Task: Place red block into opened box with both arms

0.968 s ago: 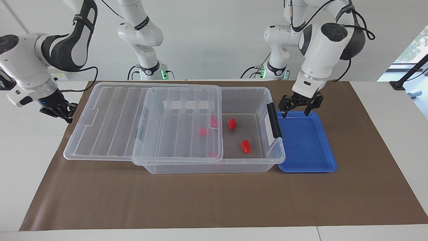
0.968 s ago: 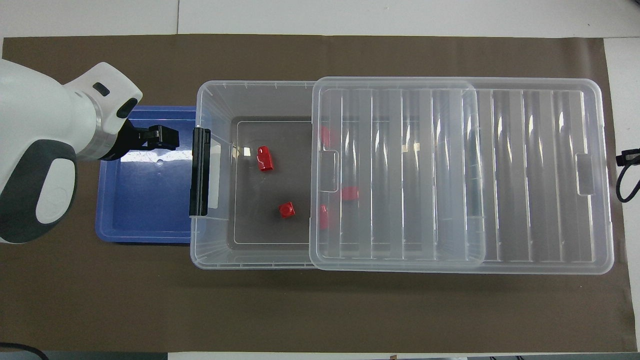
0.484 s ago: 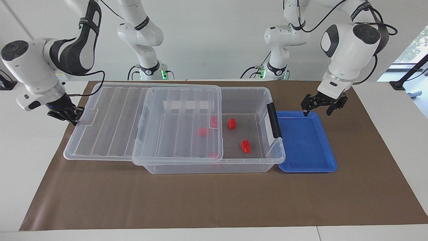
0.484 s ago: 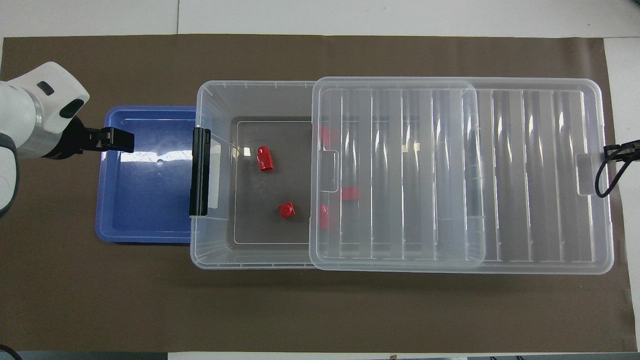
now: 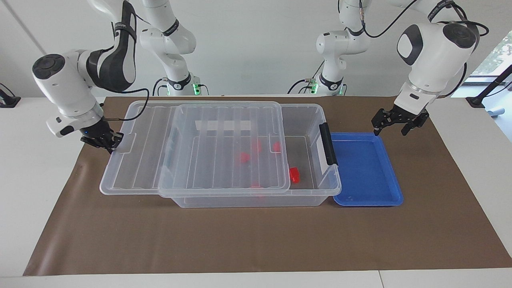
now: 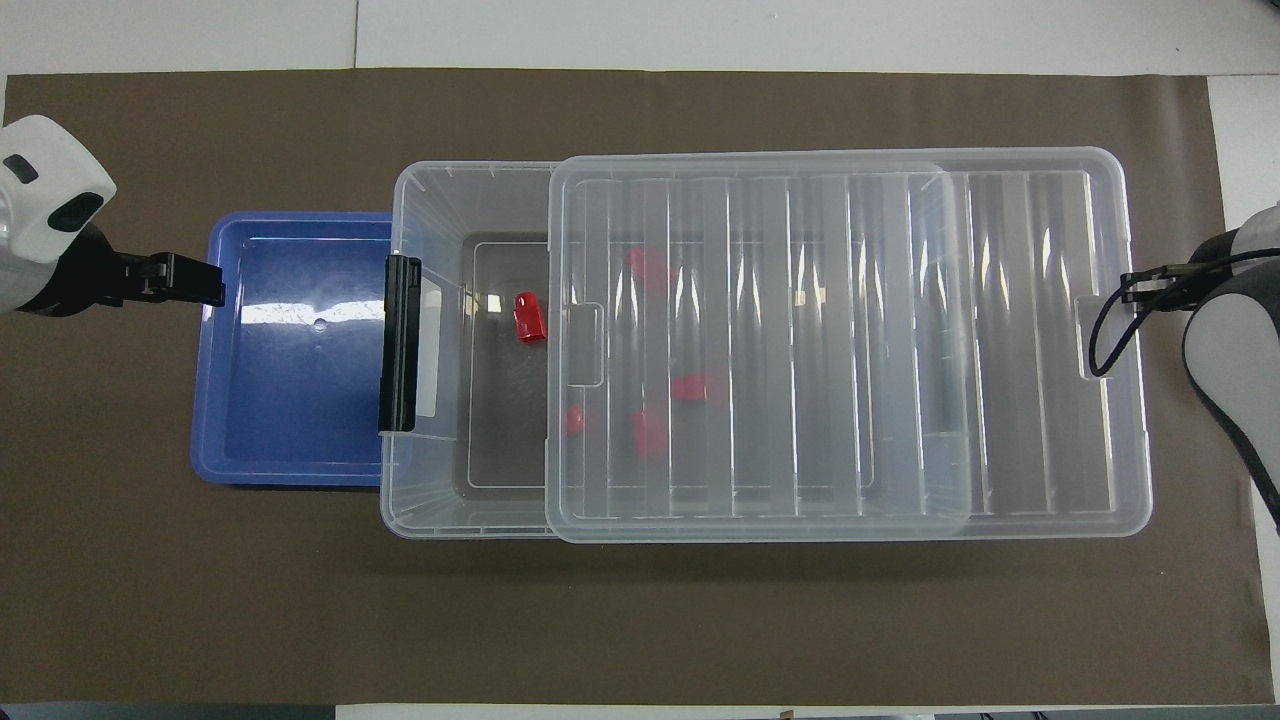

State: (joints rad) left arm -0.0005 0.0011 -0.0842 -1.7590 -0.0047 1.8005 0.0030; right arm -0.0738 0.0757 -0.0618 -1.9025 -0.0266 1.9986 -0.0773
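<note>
The clear box [image 5: 240, 202] [image 6: 420, 180] sits mid-table, its ribbed lid [image 5: 224, 152] [image 6: 850, 340] lying flat over most of it. A strip stays uncovered at the left arm's end. There one red block [image 5: 295, 175] [image 6: 529, 316] lies on the bare floor. Other red blocks [image 5: 243, 157] [image 6: 692, 386] show blurred through the lid. My right gripper [image 5: 111, 146] [image 6: 1132, 290] is shut, its tip against the lid's end tab. My left gripper [image 5: 390, 129] [image 6: 205, 292] hangs open and empty over the blue tray's outer rim.
A shallow blue tray [image 5: 366, 172] [image 6: 290, 400] with nothing in it touches the box at the left arm's end. The box's black latch [image 5: 328, 144] [image 6: 400, 340] stands up next to it. Brown paper [image 5: 256, 240] covers the table.
The lid has slid toward the left arm's end with the right gripper against it, covering more blocks. The left gripper has drawn back to the tray's outer rim.
</note>
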